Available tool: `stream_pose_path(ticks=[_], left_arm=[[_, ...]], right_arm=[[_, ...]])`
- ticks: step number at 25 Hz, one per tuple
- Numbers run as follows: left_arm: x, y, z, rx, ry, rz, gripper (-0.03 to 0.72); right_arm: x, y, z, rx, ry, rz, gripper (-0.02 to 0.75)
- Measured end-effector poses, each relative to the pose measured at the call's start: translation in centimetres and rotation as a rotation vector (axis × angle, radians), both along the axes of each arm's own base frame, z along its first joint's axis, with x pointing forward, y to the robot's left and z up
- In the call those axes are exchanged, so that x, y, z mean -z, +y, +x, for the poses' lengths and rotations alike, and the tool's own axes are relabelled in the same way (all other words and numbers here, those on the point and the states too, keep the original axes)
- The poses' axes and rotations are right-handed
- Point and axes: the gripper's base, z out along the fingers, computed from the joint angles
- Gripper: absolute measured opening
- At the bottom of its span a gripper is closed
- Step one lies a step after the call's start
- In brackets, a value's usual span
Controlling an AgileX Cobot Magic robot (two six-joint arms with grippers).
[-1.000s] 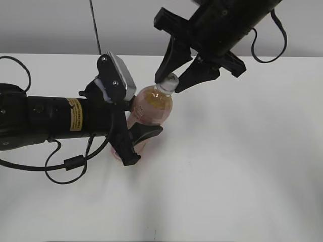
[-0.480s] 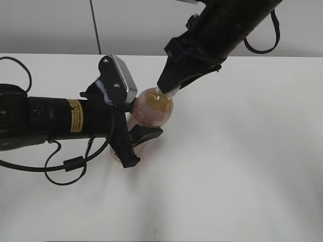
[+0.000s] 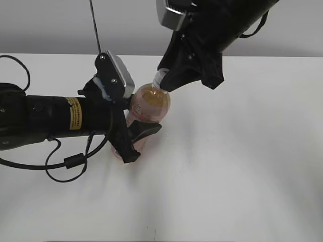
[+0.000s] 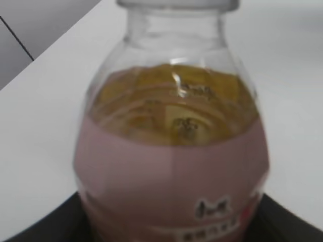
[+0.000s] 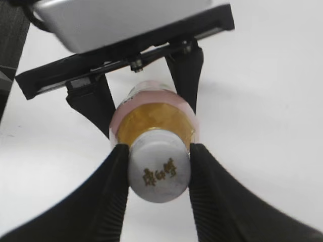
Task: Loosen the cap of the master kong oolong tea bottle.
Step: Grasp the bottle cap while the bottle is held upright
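Bottle tilted to the right over the white table (image 3: 242, 166): the master kong oolong tea bottle (image 3: 147, 108) is held left of the table's middle, and we take it as our landmark. We see amber tea in its clear shoulder and the pink wrap label below.

Left hand (image 3: 132, 132) comes in from the bottle's left side, at label height. We note its black fingers (image 3: 144, 129) closed around the bottle's body, one on the near side, the other mostly hidden behind. From the left wrist view we see the bottle filling the frame, with dark hand parts (image 4: 45, 227) at both lower corners beside the label.

Right hand (image 5: 159, 169) reaches down onto the bottle from above and from its right. We see it closed on the cap (image 5: 159, 170): in the right wrist view both ribbed black fingers (image 5: 113, 186) press against the cap's sides, one on each side. The cap is white with gold characters on top. In the exterior view only a sliver of the cap (image 3: 159, 76) shows at the bottle's top; the right hand covers the rest.

Dark cables (image 3: 65, 164) hang left of the bottle, under the left arm.
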Motion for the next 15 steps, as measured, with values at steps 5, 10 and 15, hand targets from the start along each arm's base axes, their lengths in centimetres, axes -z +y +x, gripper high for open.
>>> stream_pose_path(ticks=[5, 10, 15], left_arm=[[-0.12, 0.02, 0.08, -0.009, 0.001, -0.014, 0.409], [-0.11, 0.03, 0.09, -0.01, 0.001, -0.012, 0.409], [-0.08, 0.06, 0.09, -0.012, 0.003, -0.008, 0.409]], right_arm=[[-0.36, 0.49, -0.07, -0.339, -0.275, 0.022, 0.279], [-0.37, 0.51, -0.08, -0.585, -0.482, -0.012, 0.279], [-0.37, 0.5, -0.08, -0.81, -0.672, -0.048, 0.279]])
